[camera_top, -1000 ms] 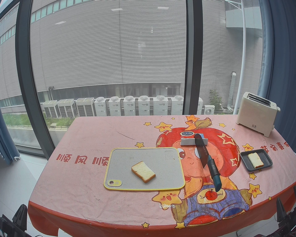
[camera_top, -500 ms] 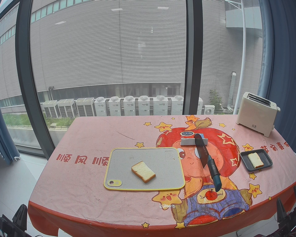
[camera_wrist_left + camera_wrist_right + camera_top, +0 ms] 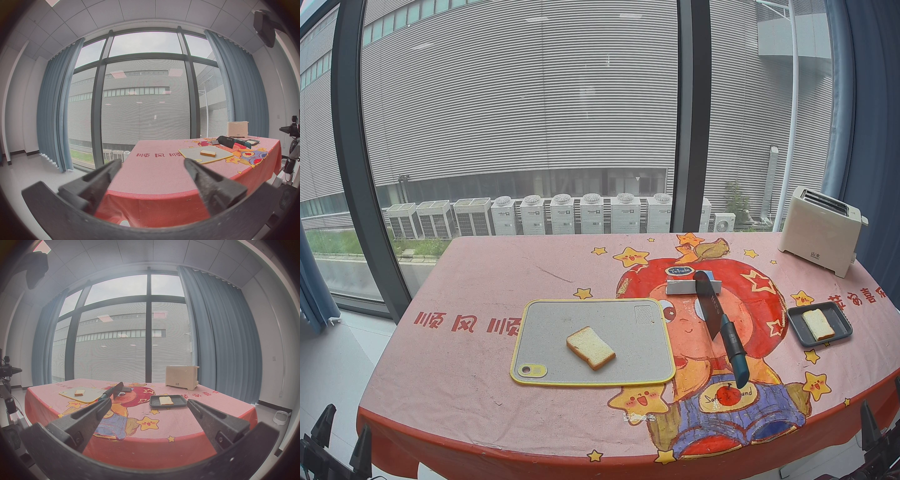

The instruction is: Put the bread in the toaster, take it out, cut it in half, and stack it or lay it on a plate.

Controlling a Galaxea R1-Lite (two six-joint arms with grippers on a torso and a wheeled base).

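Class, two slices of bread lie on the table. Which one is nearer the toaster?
The slice on the dark plate, just before the toaster; the other slice lies on the grey cutting board.

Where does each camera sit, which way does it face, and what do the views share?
Left wrist: low off the table's near-left corner, facing across it toward the window; open left gripper in front.
Right wrist: low off the near-right corner, likewise toward the window; open right gripper in front.
Head: above the near edge, looking forward and down; gripper tips at both bottom corners.
Shared: all three show the bread on the cutting board, knife and toaster.
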